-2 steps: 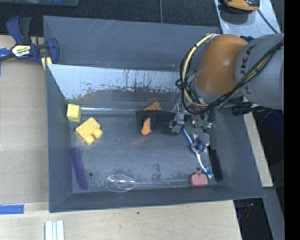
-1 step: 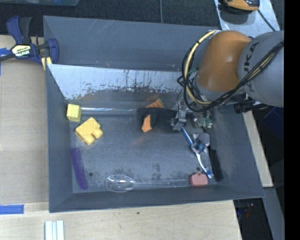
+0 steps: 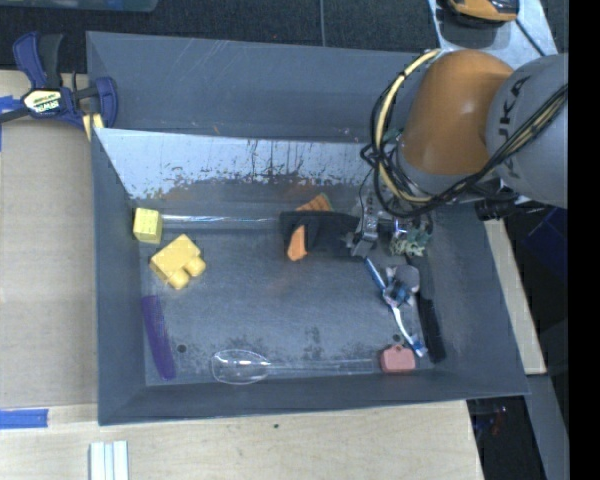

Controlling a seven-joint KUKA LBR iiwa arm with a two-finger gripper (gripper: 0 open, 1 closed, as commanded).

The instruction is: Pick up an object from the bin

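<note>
Nearest the lens, the arm's orange cover (image 3: 455, 108) hangs over the right side of the bin (image 3: 120, 298). Below it the claw (image 3: 318, 233) sits low near the back wall; whether it is open or closed cannot be told. An orange wedge (image 3: 297, 244) lies at its tip, the likely target. The claw should centre on that wedge, clear of the second orange piece (image 3: 316, 205) behind.

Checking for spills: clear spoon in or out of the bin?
In. The clear spoon lies on the bin floor by the near wall, beside the purple stick.
</note>
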